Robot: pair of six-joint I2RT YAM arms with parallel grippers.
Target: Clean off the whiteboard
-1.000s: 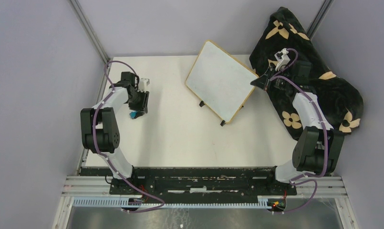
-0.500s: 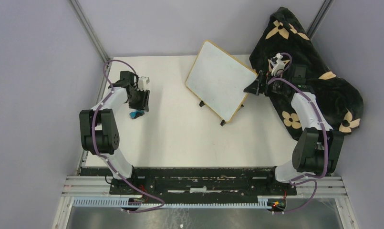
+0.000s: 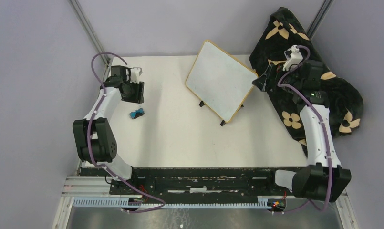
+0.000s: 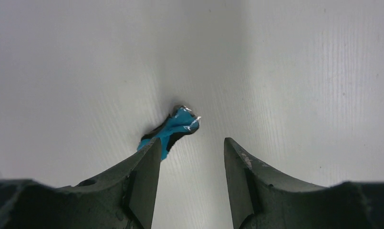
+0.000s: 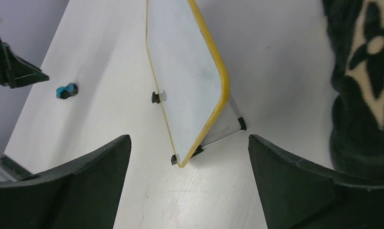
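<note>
Both hands empty: left hand (image 3: pixel 135 93) part-open, eraser (image 3: pixel 136 113) dropped on surface (image 3: pixel 180 138); right hand (image 3: pixel 264 82) wide, having released the whiteboard (image 3: pixel 218 78). Board looks clean.

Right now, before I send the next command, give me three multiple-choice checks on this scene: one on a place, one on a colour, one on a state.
1. The blue eraser lies:
A. on the table, left of the whiteboard
B. on top of the whiteboard
C. off the table

2. The cloth at the right is:
A. plain red
B. black with cream flowers
C. white with stripes

3. The right gripper is:
A. shut on the whiteboard
B. shut on the eraser
C. open and empty

Answers:
1 A: the top view shows it on bare table near the left gripper, apart from the board.
2 B: both the top and right wrist views show that pattern.
3 C: its wrist view shows the jaws wide apart with nothing between them.
</note>
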